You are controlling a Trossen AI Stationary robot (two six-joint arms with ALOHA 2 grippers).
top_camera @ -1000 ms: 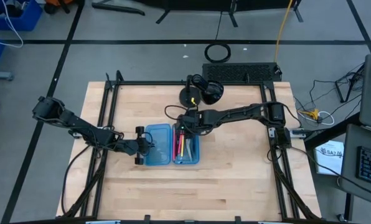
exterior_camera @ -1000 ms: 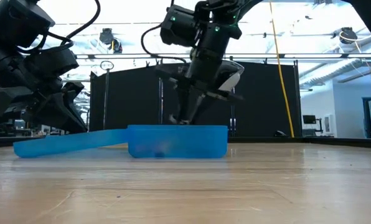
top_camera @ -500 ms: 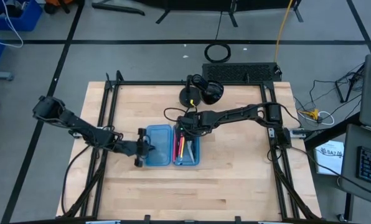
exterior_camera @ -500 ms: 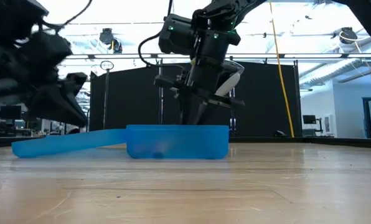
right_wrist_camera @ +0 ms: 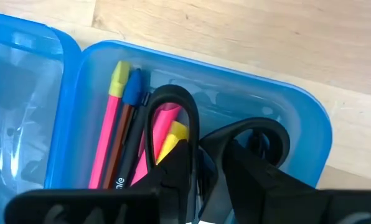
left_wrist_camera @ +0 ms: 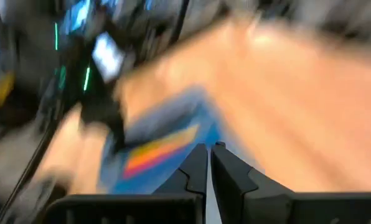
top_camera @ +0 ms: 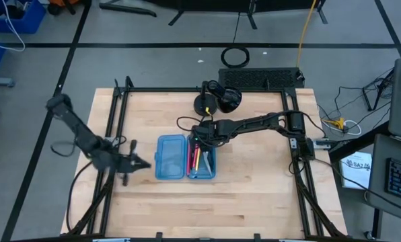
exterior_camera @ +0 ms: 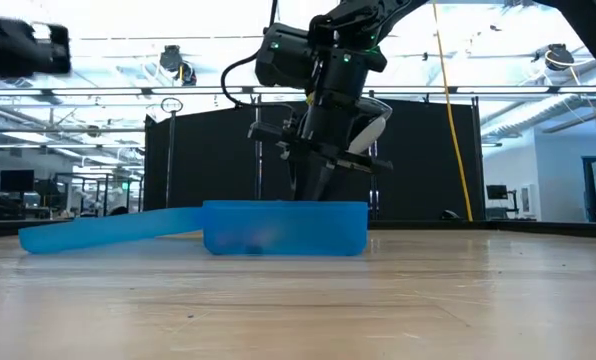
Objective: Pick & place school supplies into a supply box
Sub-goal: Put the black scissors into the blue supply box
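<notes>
The box [top_camera: 186, 156] lies open near the middle of the desk [top_camera: 254, 188], its two blue halves side by side, and the pens [right_wrist_camera: 120, 134] lie in the half nearer my right arm. My right fingers [right_wrist_camera: 201, 165] reach down into that half's far end, clamped on the black loops of the scissors [right_wrist_camera: 251, 134]. My left fingers [left_wrist_camera: 208, 163] are drawn together, holding nothing, off toward the desk's left edge and apart from the box.

- The left wrist view is smeared: the blue box [left_wrist_camera: 167, 149] and what lies in it are only colour streaks.
- The scissors' [right_wrist_camera: 235, 146] blades show clear of the right pincer [right_wrist_camera: 204, 168] in the high view.
- The pens [right_wrist_camera: 120, 130] run behind the right pincer in the right wrist view.
- In the low view the box wall [exterior_camera: 283, 228] hides its contents.
</notes>
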